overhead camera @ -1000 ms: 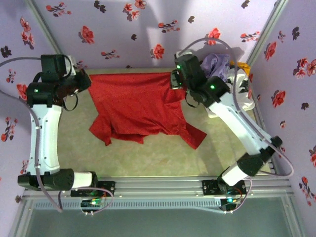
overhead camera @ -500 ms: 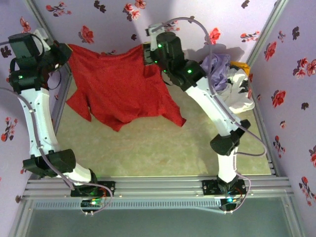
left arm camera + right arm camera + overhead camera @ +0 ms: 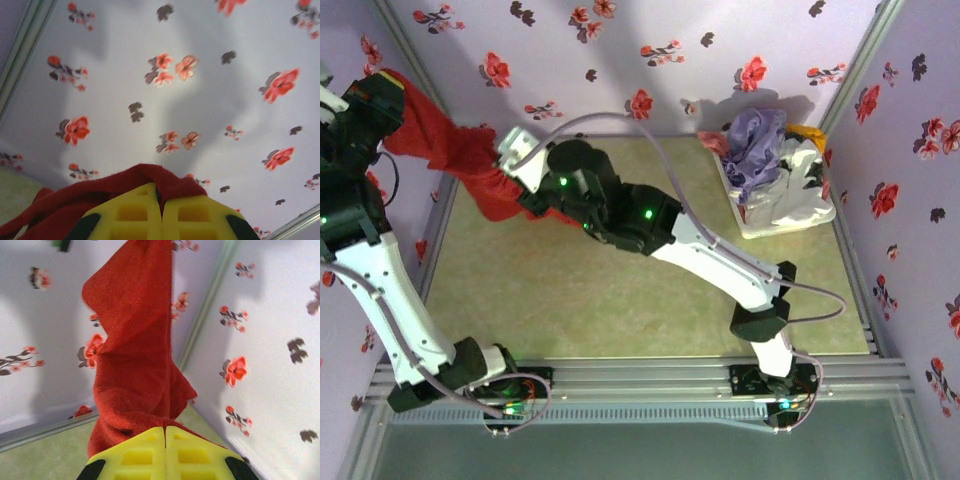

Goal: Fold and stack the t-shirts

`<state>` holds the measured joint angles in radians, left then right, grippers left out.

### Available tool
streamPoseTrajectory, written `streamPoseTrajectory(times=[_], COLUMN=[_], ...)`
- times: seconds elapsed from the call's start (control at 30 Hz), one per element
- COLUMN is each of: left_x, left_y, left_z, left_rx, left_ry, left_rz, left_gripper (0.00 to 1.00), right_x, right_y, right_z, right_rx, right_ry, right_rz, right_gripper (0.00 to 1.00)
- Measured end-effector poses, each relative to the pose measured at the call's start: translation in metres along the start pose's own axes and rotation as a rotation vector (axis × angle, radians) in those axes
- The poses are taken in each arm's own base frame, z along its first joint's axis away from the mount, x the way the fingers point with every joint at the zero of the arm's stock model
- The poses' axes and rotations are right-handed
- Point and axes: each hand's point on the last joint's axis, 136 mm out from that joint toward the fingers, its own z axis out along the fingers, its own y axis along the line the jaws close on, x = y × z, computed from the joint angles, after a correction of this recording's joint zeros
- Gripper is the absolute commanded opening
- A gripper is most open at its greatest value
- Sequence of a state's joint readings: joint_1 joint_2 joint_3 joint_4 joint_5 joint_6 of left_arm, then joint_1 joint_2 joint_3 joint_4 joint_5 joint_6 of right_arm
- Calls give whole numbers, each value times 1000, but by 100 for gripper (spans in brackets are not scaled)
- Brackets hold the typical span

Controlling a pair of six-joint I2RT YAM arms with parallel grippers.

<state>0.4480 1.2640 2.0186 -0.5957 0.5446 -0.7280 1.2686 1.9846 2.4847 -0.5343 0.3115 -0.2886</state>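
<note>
Green table (image 3: 620,320), white basket (image 3: 798,208) far right

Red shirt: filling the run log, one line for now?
left gripper: shut on red shirt | right gripper: shut on red shirt | state: bunched between both

White-and-black arms (image 3: 395,290), grey cables (image 3: 620,118), yellow end effector pads (image 3: 132,215).

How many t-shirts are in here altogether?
4. A red shirt held aloft at far left; a lavender shirt, a pink scrap and a yellow-orange scrap heaped in the white basket at far right. More may be buried.
</note>
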Motion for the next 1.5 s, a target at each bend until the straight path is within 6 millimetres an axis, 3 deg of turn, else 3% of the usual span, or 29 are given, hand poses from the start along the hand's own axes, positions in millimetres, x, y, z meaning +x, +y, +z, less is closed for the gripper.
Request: streamPoseTrajectory(times=[0.13,0.23,0.33,0.43,0.5,0.6,0.7,0.77,0.8,0.87,0.9,0.93,1.03,1.1,1.17,1.23,1.3,1.5], left_x=[-37,-52,-48,-7,38,134,241,326,362,448,484,523,610,642,647,635,605,468], left_y=[-14,-21,-30,-52,-60,-55,-42,-33,-30,-27,-27,-27,-22,-20,-23,-20,-17,-13], left_z=[-14,-5,26,85,125,190,239,264,272,286,291,293,283,268,257,248,240,203], left_rx=[11,59,140,230,262,240,182,142,129,121,125,129,104,73,65,37,18,15], left_ry=[-96,-115,-56,95,216,428,617,748,803,922,965,1011,1128,1192,1214,1213,1187,1042], left_rz=[-8,-71,-152,-186,-207,-244,-247,-244,-243,-252,-262,-278,-319,-325,-314,-295,-264,-158], left_gripper=[0,0,0,0,0,0,0,0,0,52,60,64,72,74,74,74,75,76], right_x=[-21,-37,-47,-32,1,79,185,265,295,349,360,364,354,343,332,326,326,352], right_y=[20,4,-31,-78,-107,-149,-163,-162,-160,-157,-157,-159,-168,-174,-179,-181,-178,-147], right_z=[-22,-42,-66,-86,-94,-104,-106,-112,-117,-137,-145,-151,-167,-178,-189,-193,-192,-171], right_rx=[-11,40,131,237,316,451,552,612,636,695,719,741,791,811,823,821,802,681], right_ry=[-39,-65,-73,-36,30,166,357,511,574,712,747,760,732,702,670,654,655,738], right_rz=[-45,-30,31,127,190,281,369,423,441,469,476,485,505,517,533,550,575,701], right_gripper=[0,0,0,0,0,0,0,0,7,50,67,77,83,83,84,84,85,86])
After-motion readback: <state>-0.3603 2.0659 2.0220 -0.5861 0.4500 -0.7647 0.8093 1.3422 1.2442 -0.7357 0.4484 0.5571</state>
